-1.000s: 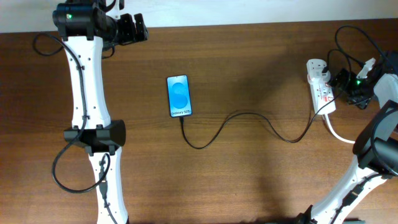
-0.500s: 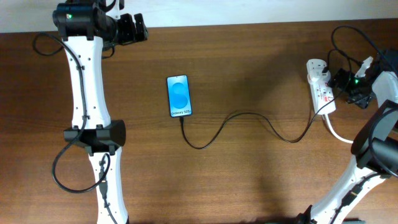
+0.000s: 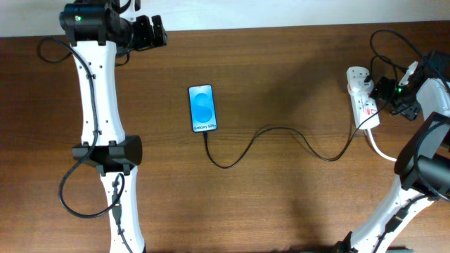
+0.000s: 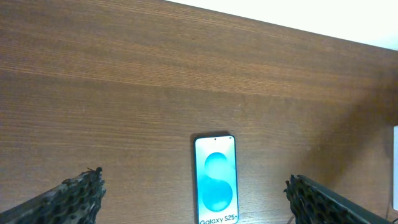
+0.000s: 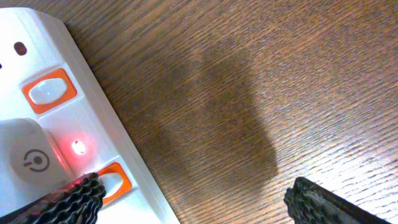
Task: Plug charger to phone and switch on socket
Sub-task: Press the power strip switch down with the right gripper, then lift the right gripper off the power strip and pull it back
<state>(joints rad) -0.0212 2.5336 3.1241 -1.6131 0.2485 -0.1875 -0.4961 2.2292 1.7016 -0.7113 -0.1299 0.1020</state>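
Note:
The phone [image 3: 202, 108] lies screen up at the table's middle, blue screen lit; it also shows in the left wrist view [image 4: 216, 180]. The thin black charger cable [image 3: 281, 132] runs from the phone's near end in a wave to the white socket strip [image 3: 364, 98] at the right. In the right wrist view the socket [image 5: 56, 106] shows orange-rimmed switches and a lit red lamp beside a white plug. My right gripper [image 3: 391, 95] is open right beside the strip, one fingertip over a switch [image 5: 112, 180]. My left gripper [image 3: 156, 33] is open, empty, at the table's far edge.
The socket's thick white cord [image 3: 383, 151] curves off toward the right arm's base. The robots' own black cables loop at the far right [image 3: 394, 42] and beside the left arm [image 3: 70, 193]. The wooden table [image 3: 281, 204] fills the view.
My right gripper has turned slightly in place beside the socket strip. The phone, cable and left arm have not moved.

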